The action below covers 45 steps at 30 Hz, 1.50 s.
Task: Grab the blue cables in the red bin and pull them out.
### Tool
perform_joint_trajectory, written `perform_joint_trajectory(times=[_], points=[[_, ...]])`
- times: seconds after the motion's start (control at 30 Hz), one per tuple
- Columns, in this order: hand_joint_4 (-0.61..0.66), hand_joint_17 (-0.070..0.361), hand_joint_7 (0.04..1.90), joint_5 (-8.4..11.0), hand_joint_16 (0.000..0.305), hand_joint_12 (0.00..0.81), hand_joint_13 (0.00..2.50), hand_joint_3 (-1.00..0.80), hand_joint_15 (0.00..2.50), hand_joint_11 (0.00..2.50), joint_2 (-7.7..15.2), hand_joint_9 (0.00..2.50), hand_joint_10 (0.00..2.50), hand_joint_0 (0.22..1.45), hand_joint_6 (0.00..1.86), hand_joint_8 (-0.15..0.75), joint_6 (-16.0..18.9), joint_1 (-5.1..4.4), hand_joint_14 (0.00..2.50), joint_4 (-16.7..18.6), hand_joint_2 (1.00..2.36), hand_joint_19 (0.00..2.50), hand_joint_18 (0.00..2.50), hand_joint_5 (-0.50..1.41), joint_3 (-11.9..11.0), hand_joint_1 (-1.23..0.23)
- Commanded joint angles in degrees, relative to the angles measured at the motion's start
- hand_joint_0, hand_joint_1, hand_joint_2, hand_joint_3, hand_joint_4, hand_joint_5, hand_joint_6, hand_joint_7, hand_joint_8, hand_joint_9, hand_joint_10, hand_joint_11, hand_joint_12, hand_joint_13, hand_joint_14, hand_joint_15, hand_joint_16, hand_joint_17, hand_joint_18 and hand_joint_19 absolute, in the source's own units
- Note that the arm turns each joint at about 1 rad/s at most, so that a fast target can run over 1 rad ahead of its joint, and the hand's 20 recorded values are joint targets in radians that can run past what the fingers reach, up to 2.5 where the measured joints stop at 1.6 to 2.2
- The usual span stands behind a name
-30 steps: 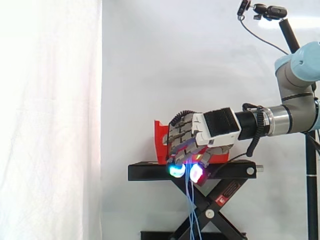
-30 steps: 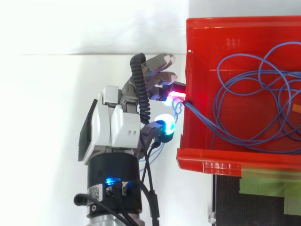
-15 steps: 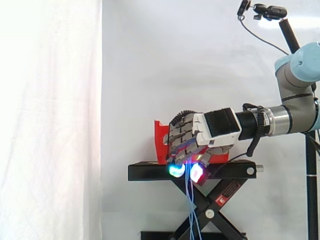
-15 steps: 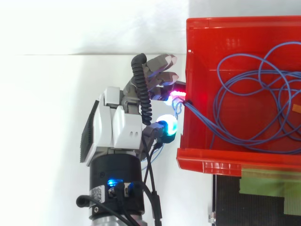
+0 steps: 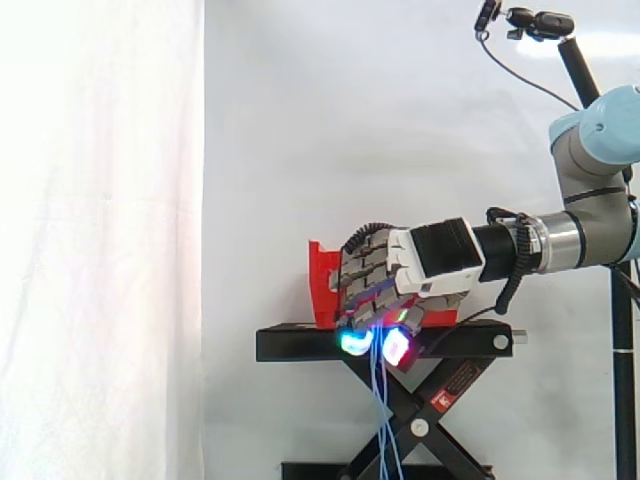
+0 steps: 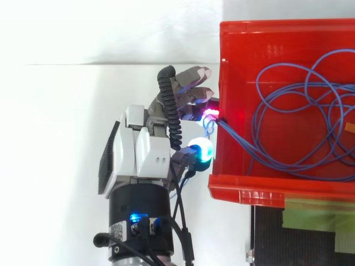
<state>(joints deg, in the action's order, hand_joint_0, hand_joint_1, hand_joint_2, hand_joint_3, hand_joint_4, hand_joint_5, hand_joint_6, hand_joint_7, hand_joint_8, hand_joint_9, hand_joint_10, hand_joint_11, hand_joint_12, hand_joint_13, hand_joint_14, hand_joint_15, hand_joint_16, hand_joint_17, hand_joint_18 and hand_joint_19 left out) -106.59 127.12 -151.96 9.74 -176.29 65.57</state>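
Outside red bin [image 6: 244, 188] wall, I note hand [image 6: 141, 155] open, not yet pinching blue cables [image 6: 299, 86] at rim; coils mostly inside. Judged light, limp, snag-prone; I'd hold bundled strands, not single loop.

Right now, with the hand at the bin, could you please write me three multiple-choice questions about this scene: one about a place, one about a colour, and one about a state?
1. Where is the hand relative to the red bin?
A) deep inside it
B) just outside its wall
C) far above it

2. What colour is the stand beneath the bin?
A) black
B) white
C) yellow

3. What is the state of the blue cables?
A) all coiled inside the bin
B) all lying outside the bin
C) between the hand's open fingers and draped over the wall, with most loops inside

Answers:
1 B: the top view shows the palm outside the wall.
2 A: the side view shows a black platform.
3 C: strands hang below the hand while loops lie in the bin.
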Motion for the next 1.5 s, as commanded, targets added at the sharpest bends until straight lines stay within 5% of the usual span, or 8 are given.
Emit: perform_joint_trajectory(times=[0.0, 0.5, 0.8, 1.27, 1.47], points=[[0.12, 0.089, 0.58, -0.19, 0.04, 0.307, 0.66, -1.0, 0.35, 0.49, 0.0, 0.77, 0.02, 0.82, 0.01, 0.225, -0.5, 0.1, 0.01, -0.2, 1.0, 0.43, 0.57, 0.81, 0.0, -0.87], [0.12, 0.088, 0.58, -0.28, 0.039, 0.307, 0.66, -1.0, 0.34, 0.49, 0.1, 0.78, 0.02, 0.83, 0.01, 0.224, -0.7, 0.1, 0.01, -0.2, 1.0, 0.43, 0.57, 0.81, 0.0, -0.88], [0.06, 0.087, 0.87, -0.19, 0.039, 0.309, 0.71, -1.0, 0.38, 0.57, 0.1, 0.83, 0.02, 0.82, 0.0, 0.229, -0.7, 0.1, 0.01, -0.3, 1.0, 0.43, 0.62, 0.93, 0.0, -0.92], [0.05, 0.088, 0.83, -0.19, 0.039, 0.31, 0.74, -1.0, 0.38, 0.58, 0.0, 0.87, 0.02, 0.81, 0.27, 0.232, -0.7, 0.1, 0.02, -0.6, 1.0, 0.45, 0.65, 0.94, 0.0, -0.91], [0.01, 0.083, 0.71, -0.19, 0.037, 0.3, 0.76, -1.0, 0.38, 0.6, 0.0, 0.92, 0.02, 0.89, 0.74, 0.223, -0.7, 0.1, 0.02, -0.8, 1.0, 0.45, 0.66, 0.88, 0.0, -0.79]])
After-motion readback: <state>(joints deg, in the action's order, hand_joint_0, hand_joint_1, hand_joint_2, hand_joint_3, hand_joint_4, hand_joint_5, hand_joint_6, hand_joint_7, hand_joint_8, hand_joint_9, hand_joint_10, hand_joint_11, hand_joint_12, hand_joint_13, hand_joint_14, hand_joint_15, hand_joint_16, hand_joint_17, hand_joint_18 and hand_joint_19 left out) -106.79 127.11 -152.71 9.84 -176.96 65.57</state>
